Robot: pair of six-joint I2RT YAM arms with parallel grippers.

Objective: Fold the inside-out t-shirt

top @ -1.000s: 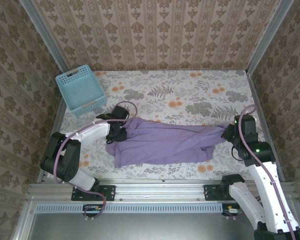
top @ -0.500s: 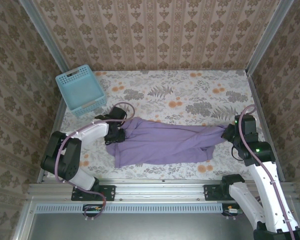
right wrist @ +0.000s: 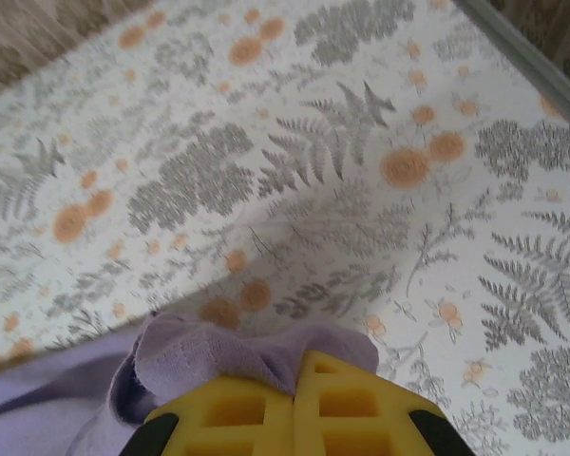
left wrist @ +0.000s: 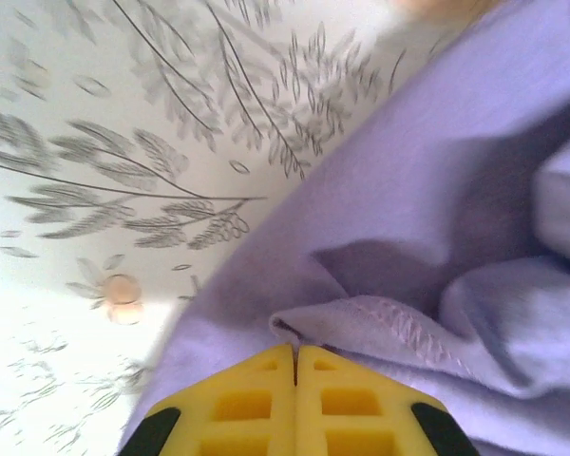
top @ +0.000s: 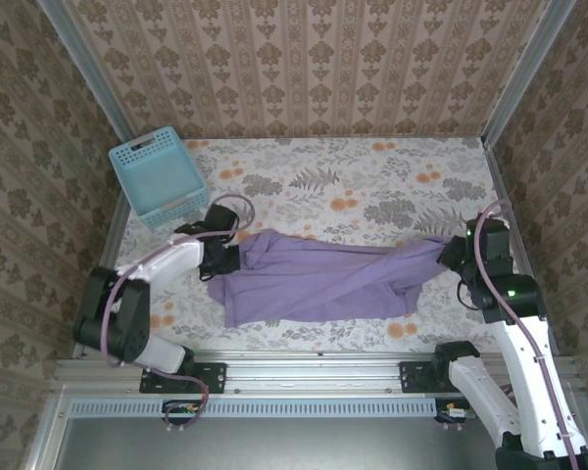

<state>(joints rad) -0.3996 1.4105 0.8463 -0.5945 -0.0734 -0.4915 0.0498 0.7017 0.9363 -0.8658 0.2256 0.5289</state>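
Far half of desk (top: 372,176) open for passing; blue basket (top: 157,181) blocks far-left corner, t-shirt (top: 314,279) spans the near middle.

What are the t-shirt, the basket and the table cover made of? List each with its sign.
The t-shirt: soft matte knit cloth, likely cotton; it creases and shows a stitched hem. The basket: rigid light-blue lattice, apparently moulded plastic. The table cover: flat floral print; cloth or vinyl, cannot tell.

Left gripper (left wrist: 295,350) sits low and right gripper (right wrist: 296,361) is raised, well apart, jaws closed, apparently pinching the t-shirt (top: 323,279).
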